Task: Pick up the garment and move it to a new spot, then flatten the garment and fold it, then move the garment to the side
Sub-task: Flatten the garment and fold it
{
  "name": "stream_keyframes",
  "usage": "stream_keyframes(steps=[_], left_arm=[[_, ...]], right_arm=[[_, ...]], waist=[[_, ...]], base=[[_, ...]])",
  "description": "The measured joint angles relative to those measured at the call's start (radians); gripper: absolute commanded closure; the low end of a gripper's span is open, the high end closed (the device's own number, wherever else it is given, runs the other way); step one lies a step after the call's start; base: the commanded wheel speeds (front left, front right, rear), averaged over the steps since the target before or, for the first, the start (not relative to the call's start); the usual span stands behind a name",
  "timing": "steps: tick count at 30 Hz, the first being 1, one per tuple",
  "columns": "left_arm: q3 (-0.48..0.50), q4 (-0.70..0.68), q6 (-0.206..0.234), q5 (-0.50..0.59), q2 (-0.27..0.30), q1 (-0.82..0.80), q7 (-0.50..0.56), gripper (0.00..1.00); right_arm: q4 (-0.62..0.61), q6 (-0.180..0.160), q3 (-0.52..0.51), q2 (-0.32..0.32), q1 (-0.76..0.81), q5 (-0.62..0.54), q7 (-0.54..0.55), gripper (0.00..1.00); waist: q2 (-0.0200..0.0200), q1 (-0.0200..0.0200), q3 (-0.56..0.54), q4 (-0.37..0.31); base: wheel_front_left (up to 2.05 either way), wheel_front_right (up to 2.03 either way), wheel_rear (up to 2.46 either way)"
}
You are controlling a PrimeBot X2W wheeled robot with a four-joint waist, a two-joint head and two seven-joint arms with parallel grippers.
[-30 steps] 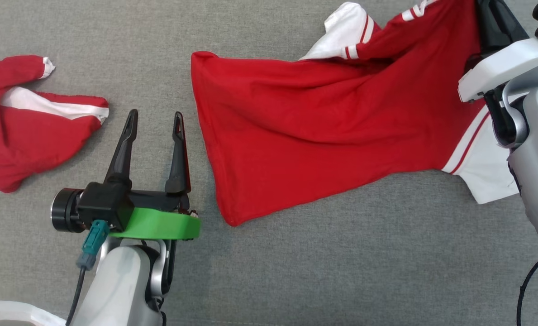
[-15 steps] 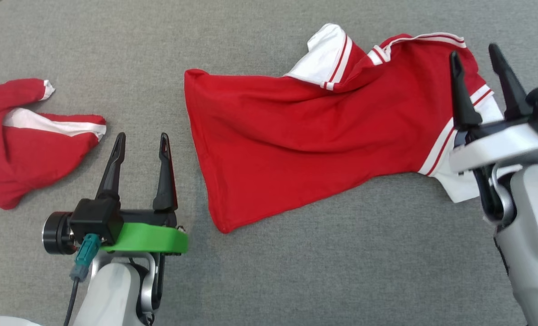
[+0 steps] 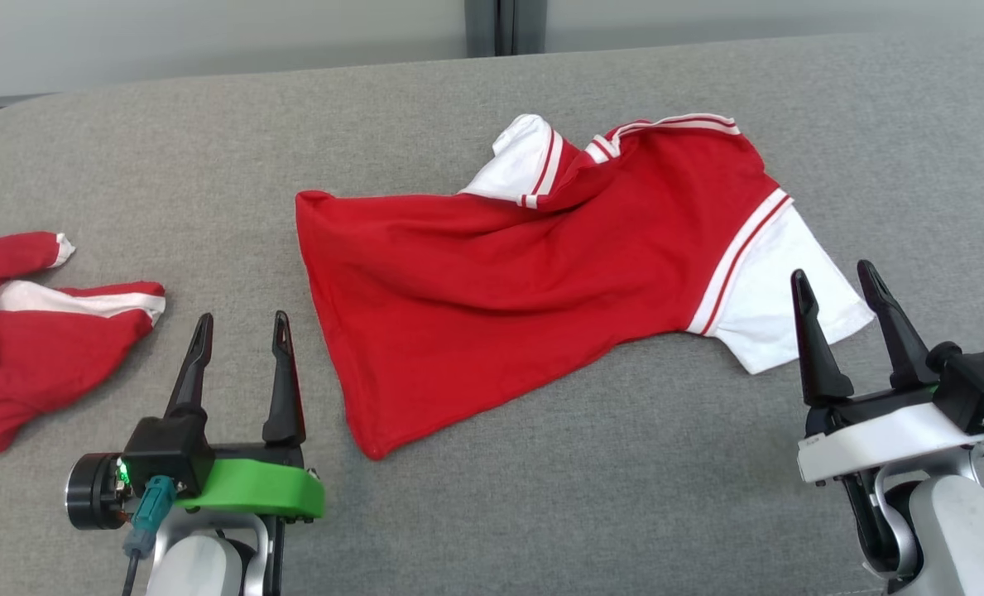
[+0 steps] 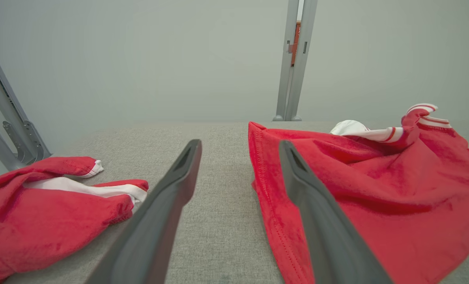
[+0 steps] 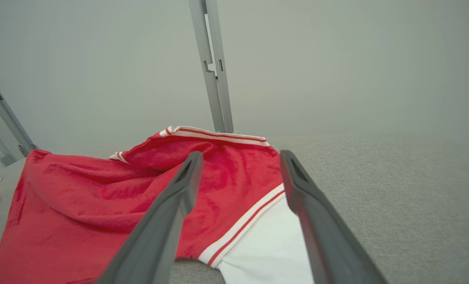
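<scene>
Overhead, whole garment (image 3: 533, 273), right claw (image 3: 831, 271) empty

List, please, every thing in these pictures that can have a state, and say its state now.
red shirt, unfolded and wrinkled on the grey surface, far sleeve bunched up, held by no tool.
second red garment, crumpled, lying apart at the robot's left.
left tool, open, empty, beside the shirt's hem.
right tool, open, empty, near the white sleeve.
</scene>
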Motion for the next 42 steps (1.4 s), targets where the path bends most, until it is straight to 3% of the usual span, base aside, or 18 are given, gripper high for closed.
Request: stream_keyframes(steps=[14, 20, 26, 28, 29, 36, 42], left_arm=[[-0.039, -0.004, -0.005, 0.001, 0.015, 0.007, 0.052, 0.0], [-0.118, 0.146, -0.064, -0.031, -0.018, 0.0, 0.159, 0.0], [-0.125, 0.268, -0.081, -0.081, -0.039, -0.005, 0.212, 0.0], [-0.13, 0.282, -0.095, -0.096, -0.044, -0.014, 0.229, 0.7], [-0.131, 0.283, -0.098, -0.101, -0.044, -0.016, 0.23, 1.0], [-0.142, 0.271, -0.105, -0.103, -0.045, -0.027, 0.222, 1.0], [-0.146, 0.235, -0.097, -0.09, -0.035, -0.053, 0.212, 1.0]], right_arm=[[-0.06, 0.0, -0.016, 0.016, 0.04, -0.019, 0.045, 0.0], [-0.059, 0.0, -0.004, 0.023, 0.04, -0.019, 0.057, 0.0], [-0.027, 0.0, -0.012, 0.025, 0.04, -0.016, 0.06, 0.0], [-0.005, 0.0, -0.029, 0.022, 0.04, -0.016, 0.06, 0.0], [0.008, 0.0, -0.038, 0.021, 0.04, -0.014, 0.06, 0.0], [0.201, 0.0, -0.127, -0.033, 0.019, 0.015, 0.06, 0.0], [0.363, 0.0, -0.117, -0.07, -0.104, 0.037, 0.036, 0.0]], waist=[[0.0, 0.0, -0.014, -0.025], [0.0, 0.0, 0.017, -0.03], [0.0, 0.0, 0.045, -0.045], [0.0, 0.0, 0.051, -0.05], [0.0, 0.0, 0.054, -0.051], [0.0, 0.0, 0.082, -0.052], [0.0, 0.0, 0.121, -0.043]], base=[[0.0, 0.0, 0.0], [0.0, 0.0, 0.0], [0.0, 0.0, 0.0], [0.0, 0.0, 0.0], [0.0, 0.0, 0.0], [0.0, 0.0, 0.0], [0.0, 0.0, 0.0]])
